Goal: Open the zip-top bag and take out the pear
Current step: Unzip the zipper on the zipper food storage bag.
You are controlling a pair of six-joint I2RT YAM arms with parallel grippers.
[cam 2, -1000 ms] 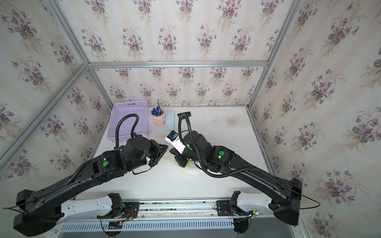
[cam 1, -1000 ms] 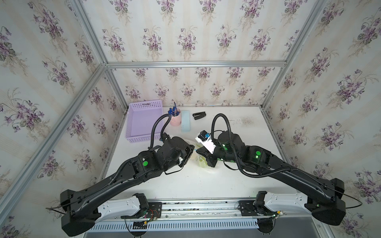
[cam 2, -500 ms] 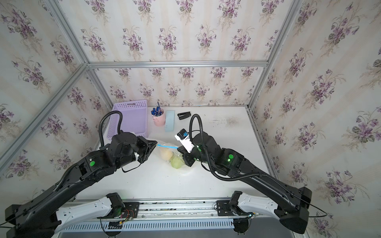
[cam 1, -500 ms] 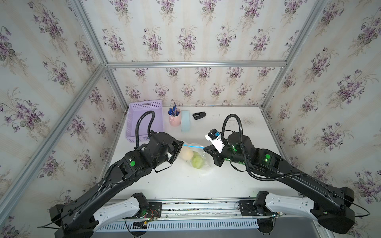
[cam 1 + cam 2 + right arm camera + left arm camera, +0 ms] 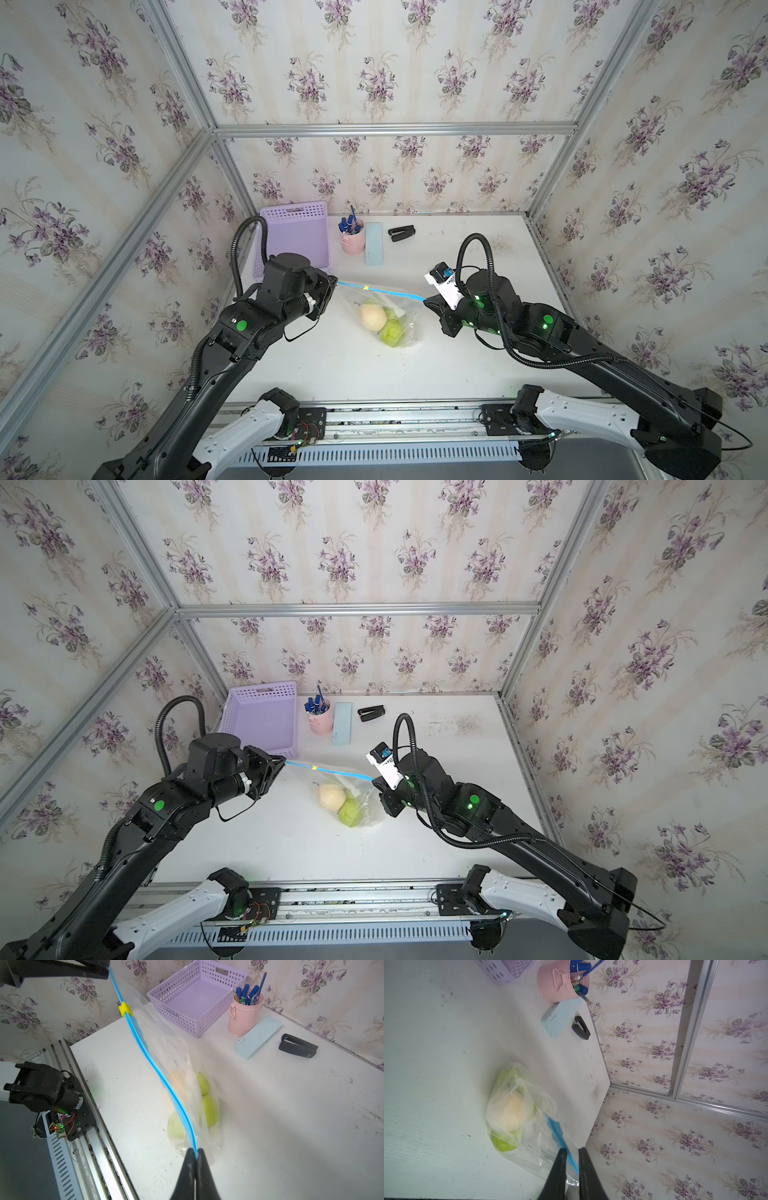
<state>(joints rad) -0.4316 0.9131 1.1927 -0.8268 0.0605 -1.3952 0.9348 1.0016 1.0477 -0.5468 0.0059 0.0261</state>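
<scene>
The zip-top bag (image 5: pixel 409 309) sits near the middle of the table (image 5: pixel 332 374), its lower part slumped on the surface and its blue zip strip (image 5: pixel 390 291) lifted and stretched between the two arms. The left gripper (image 5: pixel 572 1151) is pinched almost together on one end of the strip, which shows between its tips in the left wrist view. The right gripper (image 5: pixel 196 1151) is closed tight on the other end. A small yellow tab (image 5: pixel 125 1009) rides on the strip, nearer the left gripper. Whether the mouth of the bag has parted, the pictures do not show. Inside the bag, low down, lies the pale yellow pear (image 5: pixel 372 316), touching green fruit (image 5: pixel 391 331) beside it. At the far left corner of the table stands a purple basket (image 5: pixel 297 237). Along the far edge come a pink cup (image 5: pixel 352 242) of pens, a light blue case (image 5: pixel 373 243) and a black stapler (image 5: pixel 401 233), all well apart from the bag
</scene>
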